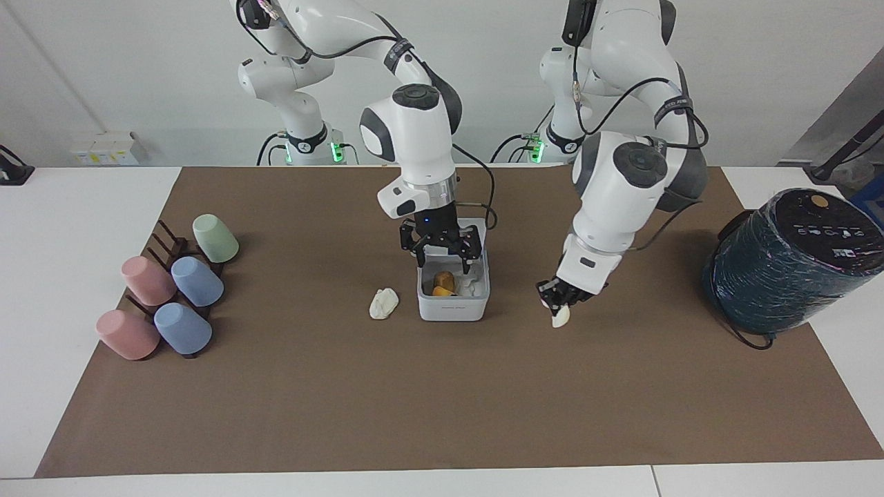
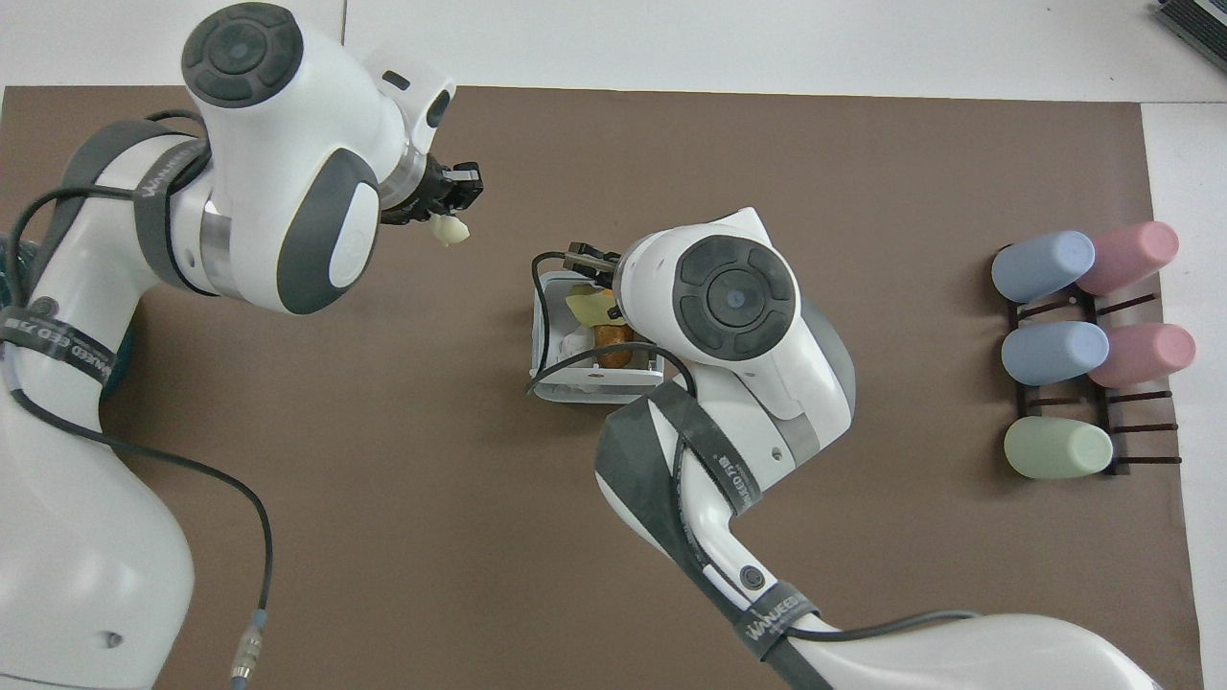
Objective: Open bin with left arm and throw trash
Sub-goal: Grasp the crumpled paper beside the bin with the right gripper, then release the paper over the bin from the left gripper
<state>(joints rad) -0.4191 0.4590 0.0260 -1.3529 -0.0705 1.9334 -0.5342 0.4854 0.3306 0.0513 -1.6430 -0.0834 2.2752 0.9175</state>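
Note:
The white bin (image 1: 452, 309) stands open mid-mat. A yellow-orange bar (image 1: 443, 282) lies inside it, also showing from above as the bar (image 2: 610, 334) in the bin (image 2: 585, 388). My right gripper (image 1: 445, 257) hangs open just over the bin, empty. A white lumpy wad (image 1: 383, 302) rests on the mat beside the bin, toward the right arm's end. My left gripper (image 1: 561, 295) is over the mat beside the bin, toward the left arm's end, shut on a cream-white slice (image 1: 560, 316); from above, the left gripper (image 2: 458, 196) and slice (image 2: 449, 228) show.
A big dark teal wrapped cylinder (image 1: 787, 259) lies at the left arm's end of the table. Pastel cups on a dark rack (image 1: 169, 297) sit at the right arm's end. A black cable loops off the right wrist beside the bin.

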